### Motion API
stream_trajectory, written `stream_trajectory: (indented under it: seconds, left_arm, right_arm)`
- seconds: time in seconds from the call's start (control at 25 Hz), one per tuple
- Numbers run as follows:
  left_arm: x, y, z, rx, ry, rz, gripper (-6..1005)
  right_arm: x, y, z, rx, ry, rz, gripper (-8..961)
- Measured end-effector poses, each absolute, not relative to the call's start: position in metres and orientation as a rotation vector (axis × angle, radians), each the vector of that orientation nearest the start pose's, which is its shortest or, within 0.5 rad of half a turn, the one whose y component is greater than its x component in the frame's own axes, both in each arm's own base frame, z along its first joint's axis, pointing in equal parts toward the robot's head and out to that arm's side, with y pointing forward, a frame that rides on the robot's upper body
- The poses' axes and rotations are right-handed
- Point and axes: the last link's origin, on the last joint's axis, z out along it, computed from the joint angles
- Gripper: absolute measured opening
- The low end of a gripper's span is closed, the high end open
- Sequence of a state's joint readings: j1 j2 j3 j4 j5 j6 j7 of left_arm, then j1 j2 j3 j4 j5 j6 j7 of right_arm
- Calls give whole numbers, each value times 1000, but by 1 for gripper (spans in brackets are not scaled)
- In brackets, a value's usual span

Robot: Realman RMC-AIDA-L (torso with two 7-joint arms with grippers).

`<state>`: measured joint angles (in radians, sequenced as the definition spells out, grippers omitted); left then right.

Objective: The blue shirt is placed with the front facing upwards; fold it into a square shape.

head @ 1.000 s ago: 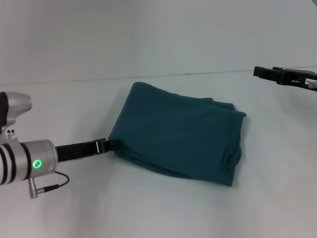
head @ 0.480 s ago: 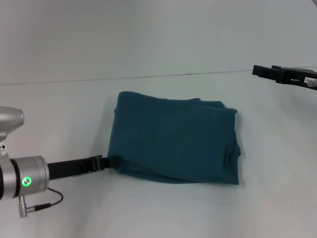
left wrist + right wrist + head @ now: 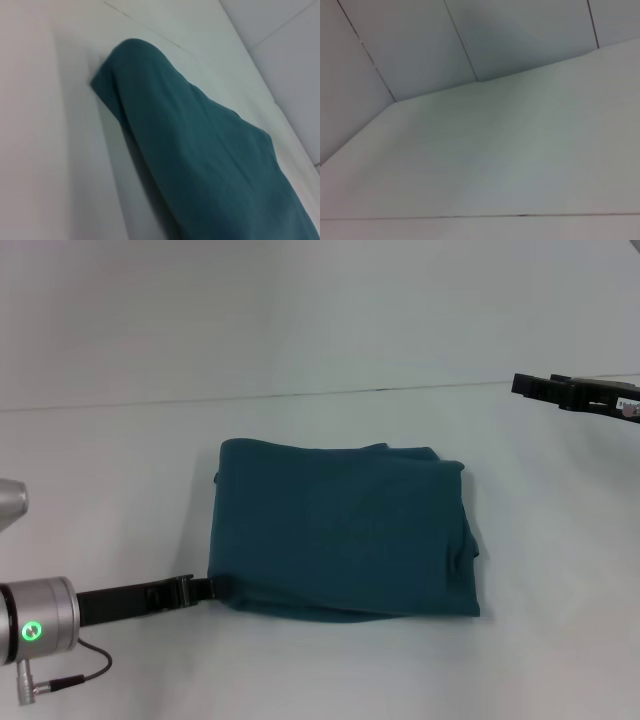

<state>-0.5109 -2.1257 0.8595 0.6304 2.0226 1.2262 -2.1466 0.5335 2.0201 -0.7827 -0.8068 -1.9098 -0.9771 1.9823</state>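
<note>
The lettering and neck label of the folded dark teal-blue cotton shirt (image 3: pixel 345 530) are hidden inside the folds. In the left wrist view the shirt (image 3: pixel 210 160) is cut off by the picture's edge. The black left gripper (image 3: pixel 205 587) is seen only to its tips, which appear buried under the cloth's near-left corner. The black right gripper (image 3: pixel 535 387) is cut off at the head view's right edge, well apart.

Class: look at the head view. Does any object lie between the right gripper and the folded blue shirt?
Nothing visible does. Only bare white table separates the right gripper, raised at the far right, from the blue shirt. The left gripper touches its near-left corner.
</note>
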Motion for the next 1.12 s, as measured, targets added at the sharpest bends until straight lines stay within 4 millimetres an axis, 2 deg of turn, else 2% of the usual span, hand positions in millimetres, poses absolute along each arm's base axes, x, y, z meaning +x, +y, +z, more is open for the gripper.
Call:
stream_trajectory:
  seconds: [0.28,0.84,1.12]
  left_arm:
    - [-279,329,-45,-2368,-1689,-574,84]
    - [-283,332,-34,-2336,-1700,-597,99]
    - [-289,328,-11,-2322,-1701,-657,347]
  right_arm:
    - [290,413,75,-2004,1140,620,707]
    - [291,413,77,-1995,1141,624,708]
    - [294,412,81,-1976,1143,632,708]
